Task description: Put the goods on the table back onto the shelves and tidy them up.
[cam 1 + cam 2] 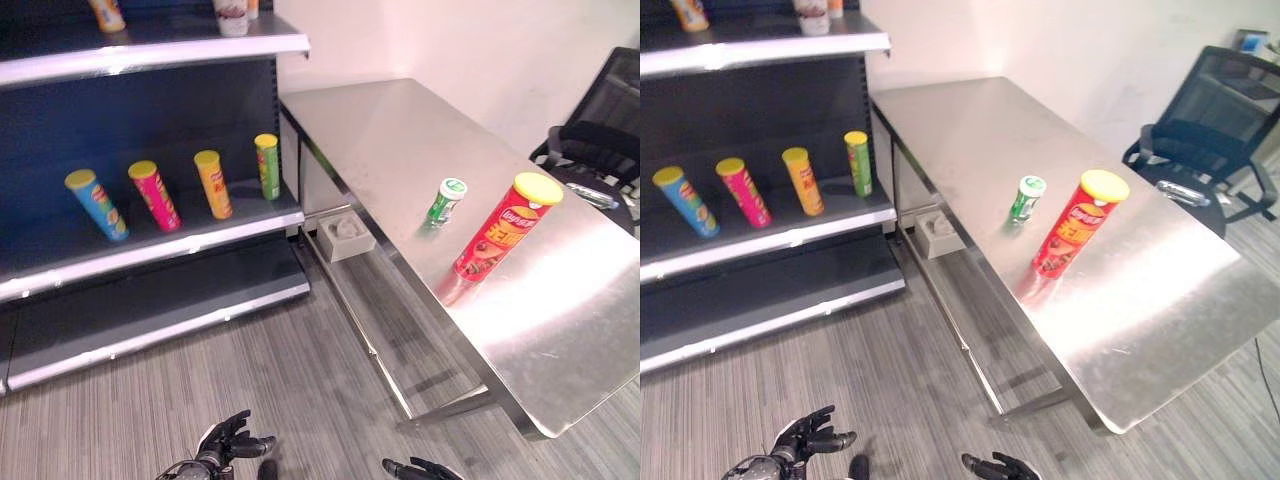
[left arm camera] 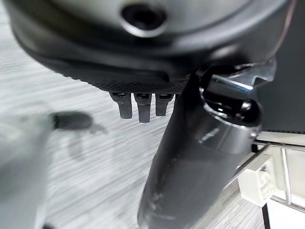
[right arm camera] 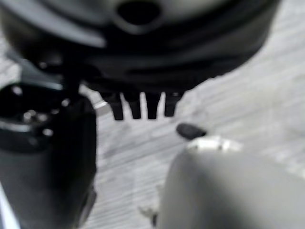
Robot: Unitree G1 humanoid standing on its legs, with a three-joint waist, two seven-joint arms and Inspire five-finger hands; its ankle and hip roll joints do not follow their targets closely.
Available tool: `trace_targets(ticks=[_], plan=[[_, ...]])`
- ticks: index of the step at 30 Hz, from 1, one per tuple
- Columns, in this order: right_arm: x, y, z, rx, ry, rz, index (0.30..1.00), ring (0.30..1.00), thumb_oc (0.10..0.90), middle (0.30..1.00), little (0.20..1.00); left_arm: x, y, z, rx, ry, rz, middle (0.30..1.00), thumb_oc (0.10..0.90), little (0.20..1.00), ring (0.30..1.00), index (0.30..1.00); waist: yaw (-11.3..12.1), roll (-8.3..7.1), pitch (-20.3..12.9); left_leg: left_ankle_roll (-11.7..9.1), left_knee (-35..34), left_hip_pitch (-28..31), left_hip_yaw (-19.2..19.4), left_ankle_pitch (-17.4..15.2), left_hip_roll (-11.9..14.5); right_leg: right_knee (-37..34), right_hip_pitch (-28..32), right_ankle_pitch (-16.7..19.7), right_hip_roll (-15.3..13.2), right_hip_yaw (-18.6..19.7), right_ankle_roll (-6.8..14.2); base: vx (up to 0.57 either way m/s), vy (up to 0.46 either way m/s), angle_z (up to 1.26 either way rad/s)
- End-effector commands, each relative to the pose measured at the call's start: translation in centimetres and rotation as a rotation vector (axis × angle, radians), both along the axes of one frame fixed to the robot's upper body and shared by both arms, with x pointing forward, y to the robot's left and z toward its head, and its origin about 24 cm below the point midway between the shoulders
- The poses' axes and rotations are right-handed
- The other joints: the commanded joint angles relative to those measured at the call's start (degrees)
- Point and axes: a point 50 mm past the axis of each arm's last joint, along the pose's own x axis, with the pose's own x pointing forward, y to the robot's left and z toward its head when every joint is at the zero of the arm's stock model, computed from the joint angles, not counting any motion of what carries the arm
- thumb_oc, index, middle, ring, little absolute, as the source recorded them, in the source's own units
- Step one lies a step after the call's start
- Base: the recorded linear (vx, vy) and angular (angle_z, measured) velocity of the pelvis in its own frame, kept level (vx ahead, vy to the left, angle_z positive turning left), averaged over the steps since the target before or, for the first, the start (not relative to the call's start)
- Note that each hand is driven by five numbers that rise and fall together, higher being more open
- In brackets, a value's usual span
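Evidently nothing is held: the left hand (image 1: 228,440) at seven o'clock and the right hand (image 1: 425,468) at five hang low over the floor, fingers relaxed and spread. On the table (image 1: 400,130) stand the red can (image 1: 500,232) with its yellow lid and, just beside it at ten o'clock, the small green bottle (image 1: 444,201). Four cans (image 1: 170,195) line the shelf (image 1: 150,245). I judge the red can light, stiff, smooth cardboard, slippery and tippy; wrap it at mid-height, gently, away from the lid.
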Motion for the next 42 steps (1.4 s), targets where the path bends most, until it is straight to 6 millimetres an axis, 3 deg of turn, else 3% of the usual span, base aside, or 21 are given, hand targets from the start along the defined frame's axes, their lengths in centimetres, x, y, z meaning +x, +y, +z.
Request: trace_targets(ticks=[1,3,4,11,12,15,20,25,27,34,35,36,37,38,39,40,41,42], plan=[[1.3,-1.7,0.7,-0.042,-0.04,0.005,0.9,0.9,0.8,0.9,0.9,1.0,0.8,0.6,0.033,-0.058,-0.008,0.9,0.8,0.9,0.9,0.9,1.21,-0.01,-0.73,0.1,0.2,-2.69,-4.83,-0.8,0.03,7.92,-1.68,2.49,-4.23,1.89,6.33,0.03,0.121,-0.18],[1.3,-1.7,0.7,-0.042,-0.04,0.005,0.9,0.9,0.8,0.9,0.9,1.0,0.8,0.6,0.033,-0.058,-0.008,0.9,0.8,0.9,0.9,0.9,1.21,-0.01,-0.73,0.1,0.2,-2.69,-4.83,-0.8,0.03,7.92,-1.68,2.49,-4.23,1.89,6.33,0.08,0.178,0.04],[0.9,-1.9,0.6,-0.044,-0.036,-0.004,0.9,0.9,0.8,0.9,0.9,1.0,0.9,0.7,0.034,-0.055,-0.021,0.9,0.8,0.9,0.9,0.9,-0.52,1.3,1.47,2.31,0.2,0.89,-5.24,-3.33,-1.94,18.57,-6.38,8.13,-6.29,-0.79,5.84,0.15,0.359,0.15],[0.9,-1.9,0.6,-0.044,-0.036,-0.004,0.9,0.9,0.8,0.9,0.9,1.0,0.9,0.7,0.034,-0.055,-0.021,0.9,0.8,0.9,0.9,0.9,-0.53,1.24,1.39,2.37,0.2,0.76,-5.23,-3.27,-2.04,18.66,-6.56,8.14,-6.4,-0.73,5.88,0.05,0.04,-0.03],[0.0,-1.4,0.2,-0.033,0.005,0.027,0.9,0.9,0.8,0.9,0.9,0.5,0.7,0.2,0.048,-0.017,-0.052,0.9,0.8,0.9,0.9,0.9,-1.33,-0.63,1.19,1.26,0.2,1.84,-5.77,-4.23,-2.41,0.71,-4.82,5.17,-1.6,-0.14,5.78,0.29,-0.122,0.04],[0.1,-1.6,0.3,-0.051,0.008,0.044,0.9,0.9,0.8,0.9,0.9,-0.9,0.3,-0.5,0.026,0.03,-0.029,0.9,0.8,0.9,0.9,0.9,-0.17,-1.75,-1.68,0.42,0.2,2.2,-4.57,-4.29,-1.17,-5.35,-1.18,5.26,-0.26,-0.24,6.25,0.2,-0.124,-0.17],[0.1,-2.9,0.6,-0.096,0.004,-0.008,0.9,0.9,0.8,0.9,0.9,-1.2,0.5,-0.6,0.034,0.04,-0.01,0.9,0.8,0.9,0.9,0.9,-0.43,-1.72,-3.11,-0.57,0.2,2.94,-4.48,-4.4,0.22,-5.54,-0.1,3.09,0.8,-0.27,5.64,0.05,-0.078,-0.11],[0.1,-2.9,0.6,-0.096,0.004,-0.008,0.9,0.9,0.8,0.9,0.9,-1.2,0.5,-0.6,0.034,0.04,-0.01,0.9,0.8,0.9,0.9,0.9,-0.42,-1.71,-3.1,-0.57,0.2,2.95,-4.47,-4.41,0.23,-5.54,-0.1,3.09,0.81,-0.27,5.63,0.01,-0.023,0.0],[-2.4,-5.2,0.6,-0.146,0.071,-0.141,0.9,0.9,0.8,0.9,0.9,-1.0,1.0,-0.3,0.041,0.028,-0.002,0.9,0.8,0.9,0.9,0.9,-1.31,-1.37,-3.45,-1.21,0.2,3.29,-4.4,-4.44,1.07,-5.54,0.22,2.25,1.62,0.08,5.28,0.04,-0.086,0.02],[-2.4,-5.3,0.6,-0.146,0.07,-0.141,0.9,0.9,0.8,0.9,0.9,-1.0,1.0,-0.3,0.041,0.028,-0.002,0.9,0.8,0.9,0.9,0.9,-1.3,-1.36,-3.47,-1.21,0.2,3.27,-4.4,-4.44,1.08,-5.54,0.2,2.26,1.63,0.09,5.27,0.0,-0.007,0.0],[-4.5,-7.6,1.0,-0.196,0.122,-0.266,0.9,0.9,0.8,0.9,0.9,-1.0,1.5,-0.2,0.042,0.026,0.004,0.9,0.8,0.9,0.9,0.9,-1.76,-1.2,-3.26,-1.42,0.2,3.65,-4.12,-4.69,1.43,-5.54,0.19,2.1,2.0,0.35,5.26,0.02,-0.057,0.0],[-8.5,-13.9,3.8,-0.327,0.137,-0.62,0.9,0.9,0.8,0.9,0.9,-1.3,2.4,0.1,0.036,0.023,0.011,0.9,0.8,0.9,0.9,0.9,-2.56,-1.16,-3.46,-1.55,0.2,3.48,-3.77,-4.77,1.74,-5.54,-0.21,2.33,2.11,0.8,5.58,0.04,-0.04,-0.01],[-8.3,-21.7,9.8,-0.508,-0.086,-0.901,0.9,0.9,0.8,0.9,0.9,-1.1,2.6,0.2,0.033,0.012,0.015,0.9,0.8,0.9,0.9,0.9,-3.85,-1.29,-3.42,-1.7,0.2,3.58,-3.32,-5.19,1.74,-5.54,-0.37,2.62,2.04,1.21,6.13,0.02,-0.006,-0.14],[-8.4,-21.9,10.0,-0.512,-0.088,-0.906,0.9,0.9,0.8,0.9,0.9,-1.0,2.3,0.2,0.028,0.012,0.01,0.9,0.8,0.9,0.9,0.9,-3.51,-1.0,-3.45,-1.68,0.2,3.44,-3.22,-5.08,1.75,-5.54,-0.58,2.78,2.05,1.32,6.11,0.0,0.027,-0.26],[-6.9,-23.7,12.1,-0.554,-0.218,-0.934,0.9,0.9,0.8,0.9,0.9,-1.1,2.1,0.1,0.021,0.011,0.007,0.9,0.8,0.9,0.9,0.9,-3.9,-0.89,-3.37,-1.69,0.2,3.49,-2.98,-5.14,1.73,-5.54,-0.72,2.92,2.08,1.64,6.21,-0.02,0.033,-0.23],[-3.4,-26.2,16.5,-0.65,-0.48,-0.878,0.9,0.9,0.8,0.9,0.9,-1.1,1.7,0.1,0.016,0.002,0.003,0.9,0.8,0.9,0.9,0.9,-4.86,-0.82,-3.33,-1.68,0.2,3.43,-2.36,-5.23,1.69,-5.54,-1.13,3.15,2.11,2.27,6.42,-0.02,0.032,-0.15],[-3.4,-26.2,16.5,-0.65,-0.479,-0.879,0.9,0.9,0.8,0.9,0.9,-1.1,1.7,0.1,0.016,0.003,0.002,0.9,0.8,0.9,0.9,0.9,-4.81,-0.82,-3.37,-1.68,0.2,3.42,-2.35,-5.23,1.69,-5.54,-1.16,3.16,2.11,2.29,6.42,-0.01,0.044,-0.23],[0.8,-27.1,22.8,-0.751,-0.803,-0.751,0.9,0.9,0.8,0.9,0.9,-1.5,1.3,-0.1,0.006,0.012,0.015,0.9,0.8,0.9,0.9,0.9,-5.89,-0.58,-3.21,-1.73,0.2,3.9,-1.62,-5.66,1.82,-5.54,-1.14,3.18,2.23,2.87,6.54,0.01,0.029,-0.33]])
